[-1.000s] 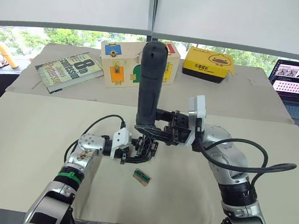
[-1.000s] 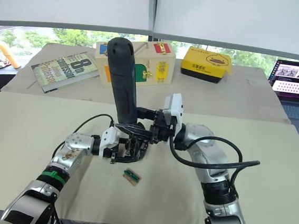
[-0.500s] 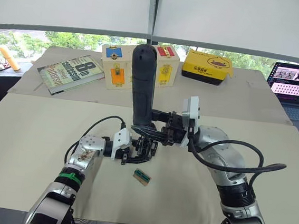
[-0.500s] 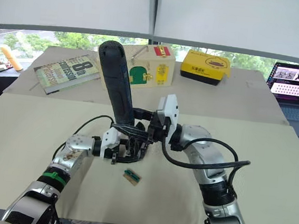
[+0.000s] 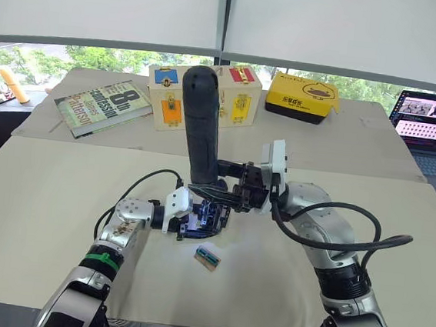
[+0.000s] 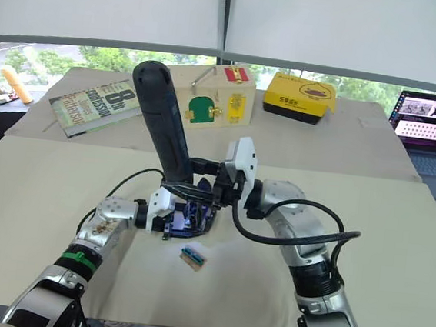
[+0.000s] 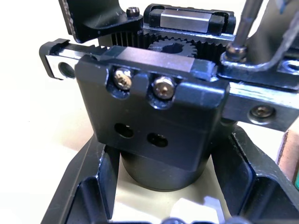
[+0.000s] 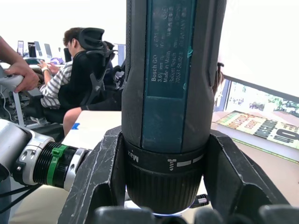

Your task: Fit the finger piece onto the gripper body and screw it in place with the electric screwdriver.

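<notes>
Two hands meet at mid-surface (image 5: 45, 193): the left hand (image 5: 189, 224) clasps the gripper body (image 7: 154, 116) by its round base just above the surface, and the right hand (image 5: 230, 194) grips the electric screwdriver (image 5: 202, 123) (tilted, rounded end up), its bit (image 7: 245, 23) standing on the body's top. A small green-topped block (image 5: 207, 257) lies just beside.

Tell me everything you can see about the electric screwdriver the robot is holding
The thick dark blue-black cylindrical electric screwdriver stands nearly upright, leaning toward the robot's left, its rounded end up. The right gripper clamps it low on the body, near a collar marked "Max". A teal panel on its plastic-looking body reads "Bosch GO". Its thin metal bit points down onto the small black gripper body, which the left gripper holds just above the beige table. A bluish glow shows at its working end.
</notes>
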